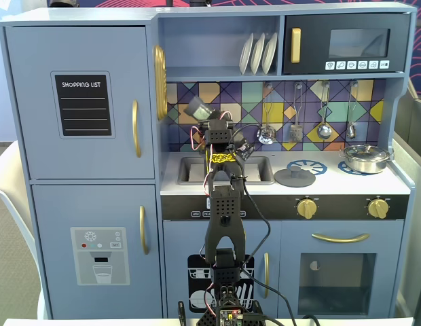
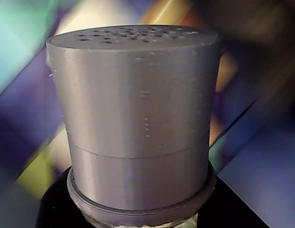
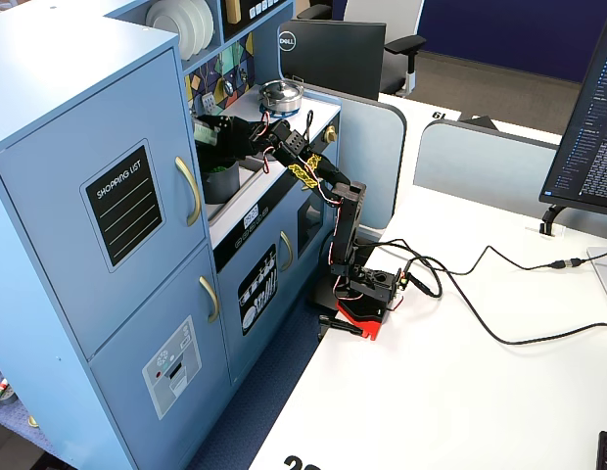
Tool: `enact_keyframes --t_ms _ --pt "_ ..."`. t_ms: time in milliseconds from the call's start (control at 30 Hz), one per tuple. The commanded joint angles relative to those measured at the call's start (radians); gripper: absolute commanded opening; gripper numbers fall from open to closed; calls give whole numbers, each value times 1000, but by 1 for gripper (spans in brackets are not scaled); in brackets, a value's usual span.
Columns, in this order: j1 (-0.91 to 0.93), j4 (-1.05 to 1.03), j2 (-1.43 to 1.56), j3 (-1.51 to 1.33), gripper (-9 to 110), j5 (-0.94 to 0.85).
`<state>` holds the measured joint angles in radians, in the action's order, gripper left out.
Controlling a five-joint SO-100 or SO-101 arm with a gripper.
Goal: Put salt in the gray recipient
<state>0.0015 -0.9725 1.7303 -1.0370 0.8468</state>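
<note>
The salt shaker [image 1: 199, 109] is held tilted above the sink, its cap pointing up and to the left before the tiled backsplash. In the wrist view its light gray cap [image 2: 138, 104] with several small holes on top fills the frame. My gripper [image 1: 212, 125] is shut on the shaker's body; its black jaws show at the bottom edge of the wrist view [image 2: 142, 219]. In a fixed view from the side, the gripper [image 3: 213, 135] holds the shaker above the dark gray pot [image 3: 223, 186], which stands in the sink. In the front fixed view my arm hides the pot.
A flat round gray lid [image 1: 295, 178] lies on the counter right of the sink [image 1: 190, 170]. A shiny steel pot [image 1: 364, 157] stands on the right burner. Utensils [image 1: 324, 129] hang on the backsplash. A shelf with plates [image 1: 258, 53] is overhead.
</note>
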Motion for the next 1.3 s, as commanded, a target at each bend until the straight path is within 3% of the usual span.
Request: enact_keyframes --t_ms 0,167,467,567,700,800,933,1200,1267 --pt "-25 124 8 67 0 -2" --pt "-43 360 6 71 0 -51" --pt "0 -127 -20 86 0 92" --pt "-32 -31 0 44 0 75" --pt "-57 244 9 44 0 -37" --pt "-43 337 -2 87 0 -232" --pt "91 284 29 61 0 -571" --pt "529 385 124 -129 0 -1577" --pt "647 489 126 -163 0 -1741"
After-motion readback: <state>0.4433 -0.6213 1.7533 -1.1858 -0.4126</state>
